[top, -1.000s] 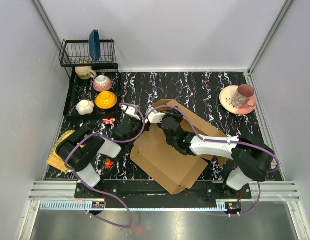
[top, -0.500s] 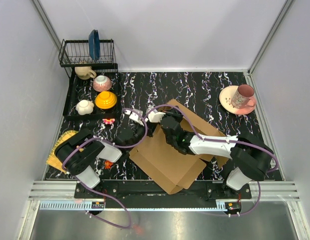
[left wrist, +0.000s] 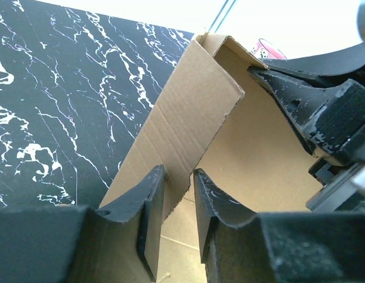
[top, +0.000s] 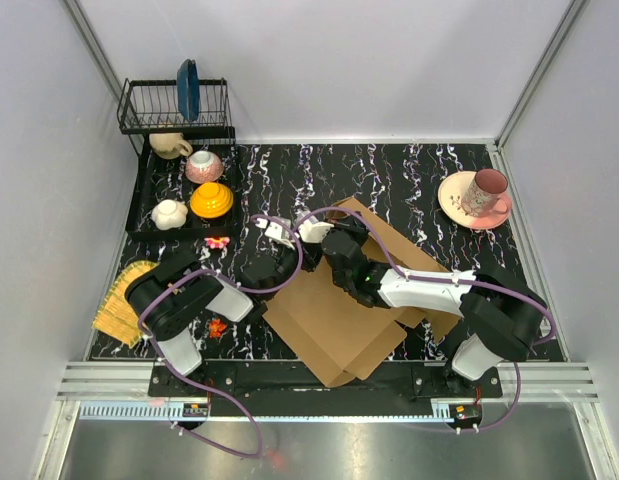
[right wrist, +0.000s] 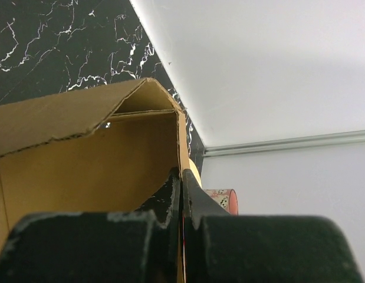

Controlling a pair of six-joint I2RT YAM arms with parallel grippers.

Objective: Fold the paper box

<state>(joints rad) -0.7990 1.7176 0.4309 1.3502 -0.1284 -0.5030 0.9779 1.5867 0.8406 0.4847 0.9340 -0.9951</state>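
Note:
The paper box (top: 339, 325) is a brown cardboard sheet lying mid-table with its far flaps raised. My left gripper (top: 285, 251) is at the box's far-left corner. In the left wrist view its jaws (left wrist: 179, 177) stand a little apart, astride the edge of a raised flap (left wrist: 194, 112), with a gap showing. My right gripper (top: 330, 244) is just to the right of it, over the box's far edge. In the right wrist view it (right wrist: 181, 177) is shut on a thin upright cardboard wall (right wrist: 82, 159). The right gripper's black fingers (left wrist: 324, 118) show in the left wrist view.
A wire dish rack (top: 149, 105) with a blue plate (top: 188, 88) stands far left. In front of it is a black tray with cups and an orange bowl (top: 211, 200). A pink mug on a saucer (top: 486, 192) is far right. A yellow mat (top: 119, 300) lies at the left edge.
My left gripper has moved right, up to the box's far-left corner beside the right gripper. The box's near corner has shifted slightly. The right gripper keeps its hold.

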